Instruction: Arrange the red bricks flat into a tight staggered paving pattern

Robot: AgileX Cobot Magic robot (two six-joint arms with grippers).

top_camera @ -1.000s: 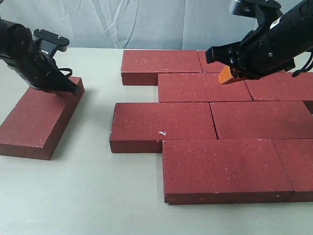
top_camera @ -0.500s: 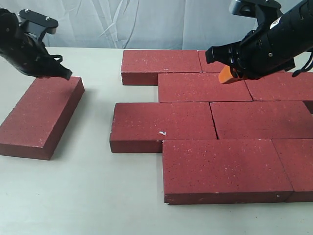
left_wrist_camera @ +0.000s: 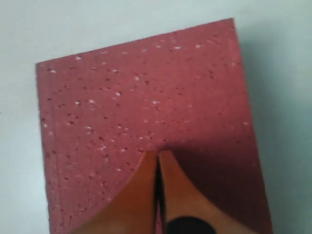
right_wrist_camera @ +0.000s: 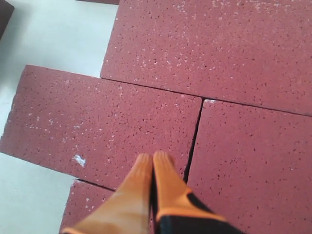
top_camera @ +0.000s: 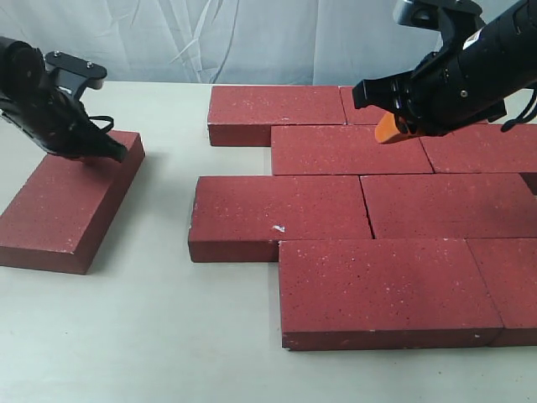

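Observation:
A lone red brick (top_camera: 71,201) lies flat at the left, apart from the others; in the left wrist view this brick (left_wrist_camera: 141,92) takes up the middle of the frame. My left gripper (top_camera: 113,151) (left_wrist_camera: 158,155) is shut and empty, its tips down at the top face of that brick near its far end. Several red bricks (top_camera: 361,210) lie flat in staggered rows at the right. One brick (top_camera: 277,214) (right_wrist_camera: 97,117) carries a white chip. My right gripper (top_camera: 388,130) (right_wrist_camera: 153,157) hovers shut and empty above the paved rows.
Bare pale tabletop (top_camera: 159,336) lies between the lone brick and the paved group and along the front. A narrow seam (right_wrist_camera: 195,131) shows between two paved bricks. A grey cloth backdrop (top_camera: 252,38) closes the rear.
My left gripper lifted off the lone brick toward the back left, then came down again onto its far end. The right arm and all bricks stayed put.

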